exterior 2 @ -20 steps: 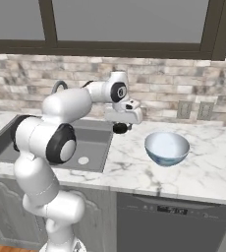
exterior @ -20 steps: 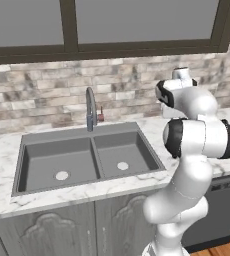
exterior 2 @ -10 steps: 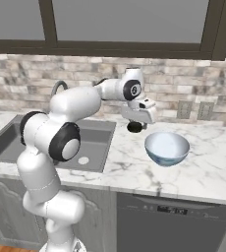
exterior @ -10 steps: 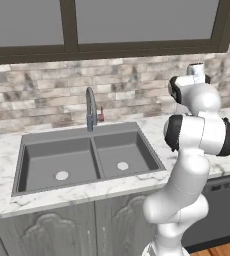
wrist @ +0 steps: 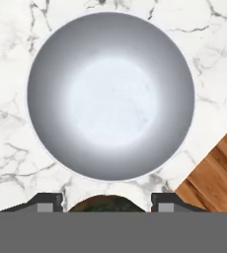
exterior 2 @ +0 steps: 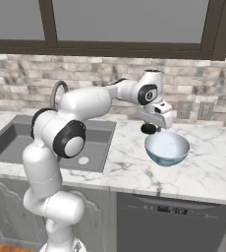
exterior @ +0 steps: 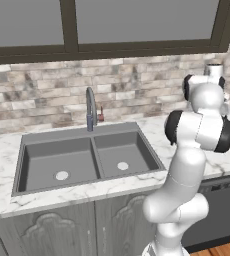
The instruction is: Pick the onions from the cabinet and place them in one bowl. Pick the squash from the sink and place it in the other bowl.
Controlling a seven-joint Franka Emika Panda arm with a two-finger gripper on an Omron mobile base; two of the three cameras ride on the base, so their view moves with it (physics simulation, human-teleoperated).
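Note:
My gripper is shut on the squash, a small dark green vegetable, and hangs just above the left rim of the pale bowl on the marble counter. Looking down from the hand, the squash sits between the two dark fingertips of my gripper, and the bowl lies right below with nothing in it. The dark grey double sink with its curved faucet lies to the left, both basins bare. The onions are out of view.
A brick backsplash and a dark-framed window stand behind the counter. The counter's front edge runs close beside the bowl, with wooden floor past it. A dishwasher front sits below the bowl.
The arm has swung right from beside the sink, carrying the squash to the bowl's left rim.

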